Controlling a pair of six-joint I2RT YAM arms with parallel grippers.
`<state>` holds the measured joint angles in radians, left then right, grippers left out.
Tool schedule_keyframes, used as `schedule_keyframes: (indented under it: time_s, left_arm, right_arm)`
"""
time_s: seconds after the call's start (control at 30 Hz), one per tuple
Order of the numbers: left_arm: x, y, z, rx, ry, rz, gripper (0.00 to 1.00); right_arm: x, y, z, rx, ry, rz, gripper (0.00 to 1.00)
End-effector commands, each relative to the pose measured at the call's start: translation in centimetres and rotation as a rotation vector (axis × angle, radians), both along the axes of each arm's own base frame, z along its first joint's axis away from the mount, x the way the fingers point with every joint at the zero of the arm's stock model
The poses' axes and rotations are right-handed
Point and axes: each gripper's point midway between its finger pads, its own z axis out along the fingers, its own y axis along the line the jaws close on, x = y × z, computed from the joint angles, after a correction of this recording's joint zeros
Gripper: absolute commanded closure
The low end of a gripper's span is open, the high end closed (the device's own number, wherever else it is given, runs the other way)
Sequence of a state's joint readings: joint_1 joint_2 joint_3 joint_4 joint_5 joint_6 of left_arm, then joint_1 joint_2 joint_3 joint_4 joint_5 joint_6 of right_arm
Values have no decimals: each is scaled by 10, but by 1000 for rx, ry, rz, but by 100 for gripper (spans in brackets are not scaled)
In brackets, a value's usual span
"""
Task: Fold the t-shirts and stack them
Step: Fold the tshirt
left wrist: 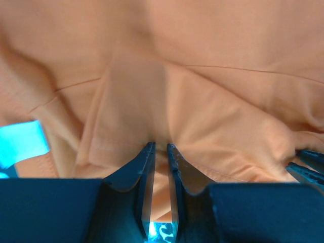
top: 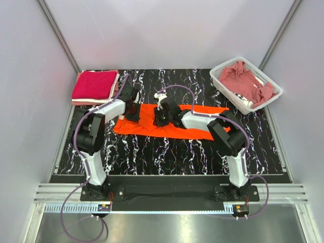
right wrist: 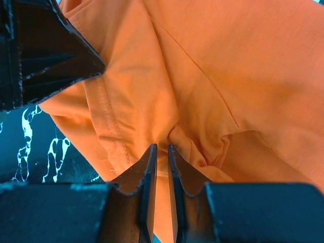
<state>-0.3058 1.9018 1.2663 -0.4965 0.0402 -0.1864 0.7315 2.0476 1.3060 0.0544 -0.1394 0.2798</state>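
Observation:
The bright orange t-shirt (top: 197, 124) lies spread across the middle of the black marbled table. My left gripper (top: 132, 110) is slightly open over the orange t-shirt (left wrist: 202, 101) at its left end. My right gripper (top: 161, 117) is shut on a pinch of the orange t-shirt (right wrist: 212, 66) a little right of the left gripper, near a stitched hem. A folded crimson-magenta t-shirt (top: 93, 84) tops a stack at the back left, with a pale pink one under it. A dusty rose t-shirt (top: 244, 81) lies crumpled in the basket.
The white lattice basket (top: 221, 82) stands at the back right corner. Grey walls close in the table on three sides. The left gripper's body shows at the upper left of the right wrist view (right wrist: 35, 50).

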Motion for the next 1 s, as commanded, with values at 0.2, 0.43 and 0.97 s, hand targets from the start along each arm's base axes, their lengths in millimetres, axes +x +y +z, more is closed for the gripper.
schedule_keyframes:
  time_s: [0.2, 0.43, 0.97]
  left_arm:
    - [29, 6, 52, 11, -186, 92, 76]
    - [30, 23, 13, 89, -111, 142, 76]
    - [83, 36, -9, 97, -102, 245, 75]
  right_arm:
    - [15, -2, 4, -31, -41, -35, 80]
    - [11, -13, -19, -81, -15, -58, 80]
    - [11, -48, 147, 65, -299, -189, 75]
